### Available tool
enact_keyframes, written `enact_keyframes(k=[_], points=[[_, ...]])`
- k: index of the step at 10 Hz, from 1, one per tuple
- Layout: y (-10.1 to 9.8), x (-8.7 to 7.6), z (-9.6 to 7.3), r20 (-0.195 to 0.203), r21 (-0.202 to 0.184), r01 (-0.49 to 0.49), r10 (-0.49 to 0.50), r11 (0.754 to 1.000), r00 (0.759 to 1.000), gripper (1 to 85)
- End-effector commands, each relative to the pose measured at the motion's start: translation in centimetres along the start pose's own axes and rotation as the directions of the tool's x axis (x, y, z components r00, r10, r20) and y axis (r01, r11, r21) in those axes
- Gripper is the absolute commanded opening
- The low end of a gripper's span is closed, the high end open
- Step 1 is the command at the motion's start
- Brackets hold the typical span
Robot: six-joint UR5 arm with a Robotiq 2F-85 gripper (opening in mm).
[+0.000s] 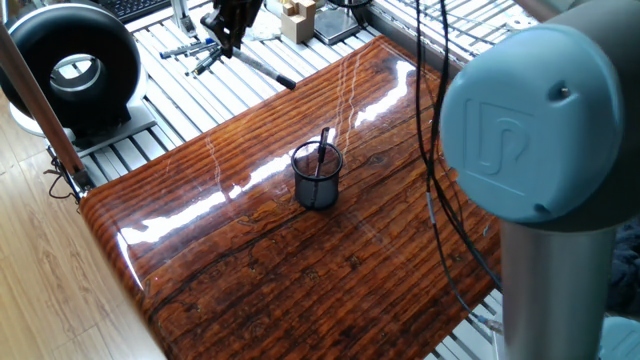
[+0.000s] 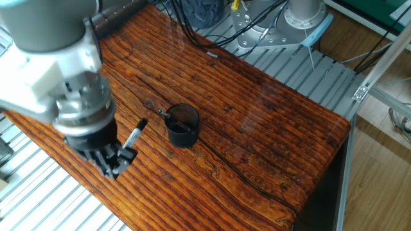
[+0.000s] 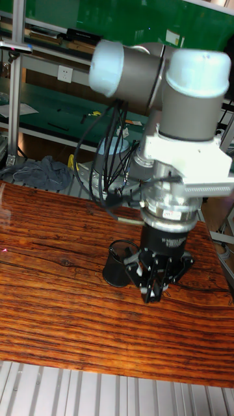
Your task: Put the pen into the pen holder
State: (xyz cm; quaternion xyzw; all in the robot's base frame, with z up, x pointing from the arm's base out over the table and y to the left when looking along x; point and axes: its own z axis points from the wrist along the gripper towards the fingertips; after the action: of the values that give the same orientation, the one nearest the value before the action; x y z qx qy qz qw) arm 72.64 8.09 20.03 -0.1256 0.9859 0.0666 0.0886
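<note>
my gripper [image 2: 117,164] clamped on pen [image 2: 135,135] above table [image 2: 270,135], tall view hides pen, holder [image 2: 182,124] already has a dark pen [image 1: 323,146]

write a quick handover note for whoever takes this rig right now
Gripper: shut on the slim black-and-white pen, held tilted, above the wooden table.
Small round dark mesh pen holder: upright mid-table, beside the gripper, already holding a thin dark pen.
Done: pen picked up.
Left: carry it over the holder, lower it in, release.
</note>
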Motion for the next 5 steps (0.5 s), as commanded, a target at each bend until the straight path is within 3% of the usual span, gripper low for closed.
enact_keyframes(k=[1, 3, 5], points=[[0.9, 1.3, -1.4, 0.028, -0.048, -0.058, 0.060, 0.997, 0.998, 1.3], [2.1, 1.1, -1.8, 0.057, -0.087, -0.142, 0.147, 0.986, 0.987, 1.3], [2.2, 0.9, -2.0, 0.105, -0.084, -0.152, 0.160, 0.985, 0.982, 1.3]])
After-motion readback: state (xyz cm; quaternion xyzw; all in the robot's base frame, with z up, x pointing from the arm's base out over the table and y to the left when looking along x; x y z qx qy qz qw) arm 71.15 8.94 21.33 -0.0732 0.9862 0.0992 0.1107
